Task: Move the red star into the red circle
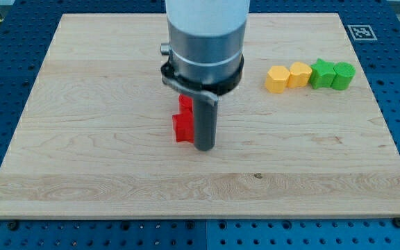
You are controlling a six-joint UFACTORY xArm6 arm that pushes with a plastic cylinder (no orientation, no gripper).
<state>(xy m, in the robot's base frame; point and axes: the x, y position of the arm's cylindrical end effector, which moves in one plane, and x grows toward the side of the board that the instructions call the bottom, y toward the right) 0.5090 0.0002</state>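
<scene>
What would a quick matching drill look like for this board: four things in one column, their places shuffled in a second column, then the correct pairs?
Things:
1. red blocks
2. yellow blocks
3. green blocks
4. my tip

Places:
A. farthest toward the view's right
B. just right of the red pieces, near the board's middle
C. between the arm and the green pair
D. partly hidden behind the rod, on its left side

Pairs: 1-D, 2-C, 3-A, 4-B
</scene>
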